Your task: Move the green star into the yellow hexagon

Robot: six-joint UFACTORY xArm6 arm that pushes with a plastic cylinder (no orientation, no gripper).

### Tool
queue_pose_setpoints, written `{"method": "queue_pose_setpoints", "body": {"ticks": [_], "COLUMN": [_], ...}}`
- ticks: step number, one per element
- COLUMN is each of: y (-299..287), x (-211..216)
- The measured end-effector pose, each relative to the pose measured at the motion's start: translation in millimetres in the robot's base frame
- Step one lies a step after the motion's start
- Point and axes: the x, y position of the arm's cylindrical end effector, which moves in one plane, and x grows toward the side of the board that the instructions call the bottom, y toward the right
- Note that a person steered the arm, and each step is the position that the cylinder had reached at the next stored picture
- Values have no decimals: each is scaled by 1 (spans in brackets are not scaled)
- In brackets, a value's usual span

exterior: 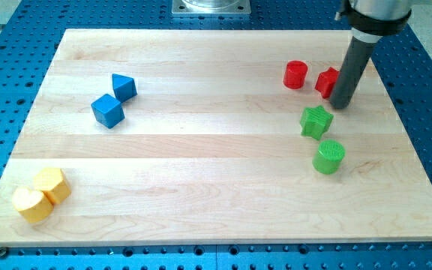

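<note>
The green star (316, 121) lies on the wooden board at the view's right. The yellow hexagon (53, 184) sits near the view's bottom left corner, touching a second yellow block (29, 204) of rounded shape. My tip (340, 105) rests on the board just above and to the right of the green star, a small gap apart from it. The rod partly hides a red block (325, 81) behind it.
A green cylinder (328, 157) stands just below the star. A red cylinder (295, 74) sits left of the partly hidden red block. A blue cube (107, 111) and a blue triangular block (124, 87) touch at the upper left. The board (201, 165) lies on a blue perforated table.
</note>
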Motion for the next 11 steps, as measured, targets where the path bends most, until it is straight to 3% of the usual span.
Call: {"method": "queue_pose_setpoints", "body": {"ticks": [2, 7, 8, 10, 11], "y": [-39, -376, -333, -102, 34], "x": [52, 150, 142, 58, 52]}}
